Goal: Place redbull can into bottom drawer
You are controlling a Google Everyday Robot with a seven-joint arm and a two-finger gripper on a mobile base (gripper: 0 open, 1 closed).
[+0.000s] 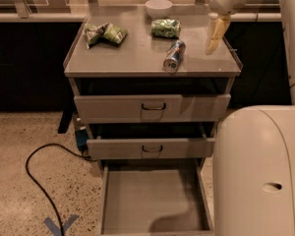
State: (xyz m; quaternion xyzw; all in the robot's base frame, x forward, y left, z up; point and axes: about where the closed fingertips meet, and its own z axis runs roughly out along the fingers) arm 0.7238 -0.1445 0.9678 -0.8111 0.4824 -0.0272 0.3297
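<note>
The redbull can (173,56) lies on its side on the grey cabinet top (128,58), near the front right, with its silver end facing forward. My gripper (213,33) hangs over the right side of the top, to the right of the can and a little above it, holding nothing. The bottom drawer (152,200) is pulled out at floor level with a bare grey floor. My white arm body (258,171) stands just right of the drawer's right edge.
Two green snack bags (104,33) (165,28) and a white bowl (158,6) sit on the top. Two upper drawers (152,107) (151,148) with dark handles stand slightly open. A black cable (39,176) runs across the floor at the left.
</note>
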